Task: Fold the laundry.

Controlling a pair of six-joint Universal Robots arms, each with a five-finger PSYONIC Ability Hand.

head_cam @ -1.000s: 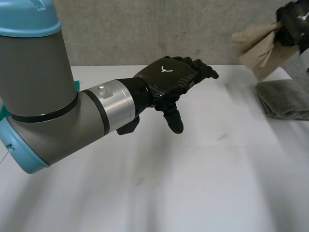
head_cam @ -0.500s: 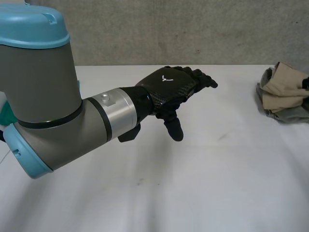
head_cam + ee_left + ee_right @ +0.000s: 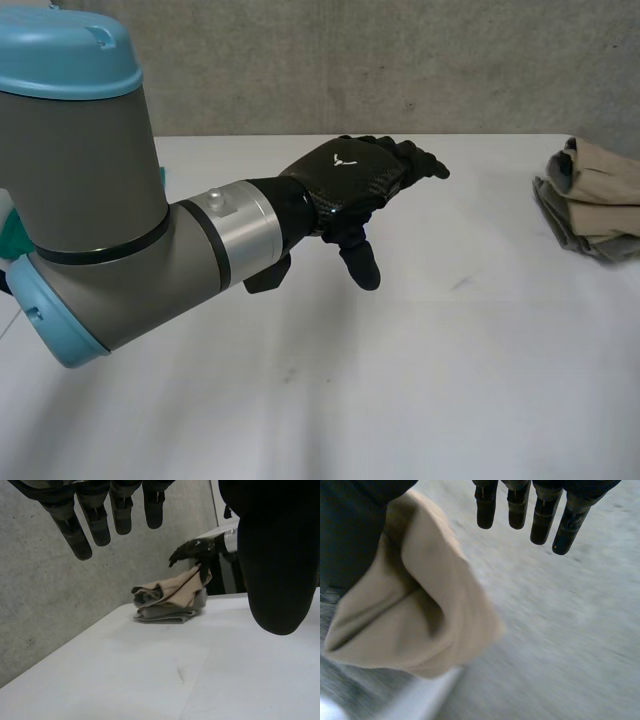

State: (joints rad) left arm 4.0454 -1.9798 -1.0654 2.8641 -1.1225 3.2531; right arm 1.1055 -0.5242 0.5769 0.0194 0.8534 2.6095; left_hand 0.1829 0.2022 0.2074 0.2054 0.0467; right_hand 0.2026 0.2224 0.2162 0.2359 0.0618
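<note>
A folded tan cloth (image 3: 600, 172) lies on top of a folded grey cloth (image 3: 566, 222) at the table's far right. In the left wrist view the tan cloth (image 3: 172, 591) and grey cloth (image 3: 165, 615) form one small pile, and my right hand (image 3: 192, 551) hovers just above it, fingers spread. The right wrist view has my right hand (image 3: 520, 505) open, fingers straight, with the tan cloth (image 3: 420, 610) bunched beside its thumb. My left hand (image 3: 350, 170) floats open over the middle of the table, holding nothing; its straight fingers (image 3: 95, 520) point toward the pile.
The white table (image 3: 400, 380) spreads bare in front of my left arm (image 3: 110, 230). A grey concrete wall (image 3: 400, 60) stands behind the table's far edge. The pile sits close to the table's right edge.
My right hand carried the tan cloth down onto the grey cloth and let go of it, opening its fingers. My left hand has hardly moved.
</note>
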